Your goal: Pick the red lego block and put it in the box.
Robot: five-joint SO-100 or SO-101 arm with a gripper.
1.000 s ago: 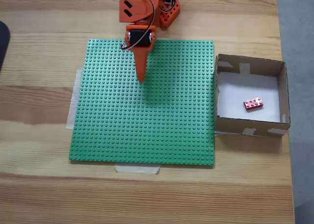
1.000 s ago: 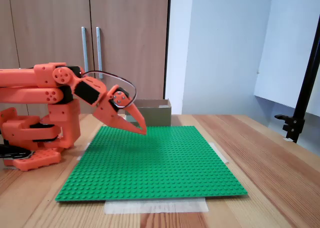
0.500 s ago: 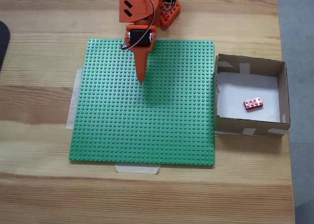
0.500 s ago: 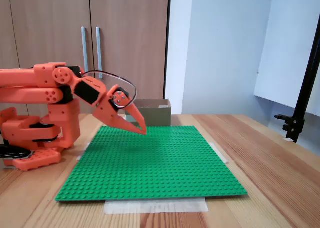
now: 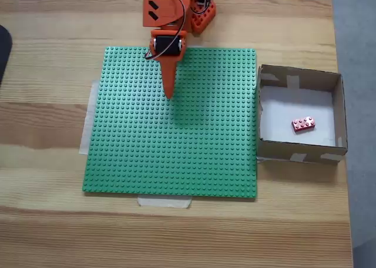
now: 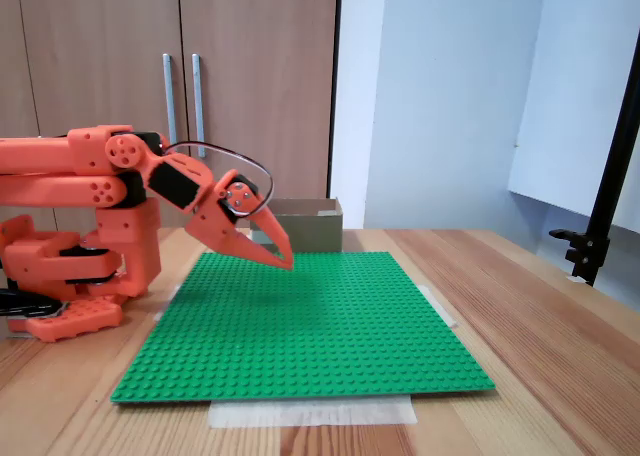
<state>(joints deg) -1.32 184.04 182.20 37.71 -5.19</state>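
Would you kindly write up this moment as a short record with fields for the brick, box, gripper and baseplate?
brick: small red rectangular plastic lego brick, lying studs up on the box's white floor
box: square shallow brown cardboard box, right of the baseplate in the top-down fixed view
gripper: orange two-finger gripper, shut, empty, raised above the baseplate
baseplate: large green studded plate, taped to the wooden table

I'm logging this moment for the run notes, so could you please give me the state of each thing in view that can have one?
red lego block: lying studs up on the box floor, free of the gripper.
box: open-topped, upright, beside the baseplate's right edge in the top-down fixed view.
gripper: shut, empty, pointing down above the baseplate.
green baseplate: flat on the table, taped at its edges.
cupboard doors: closed.
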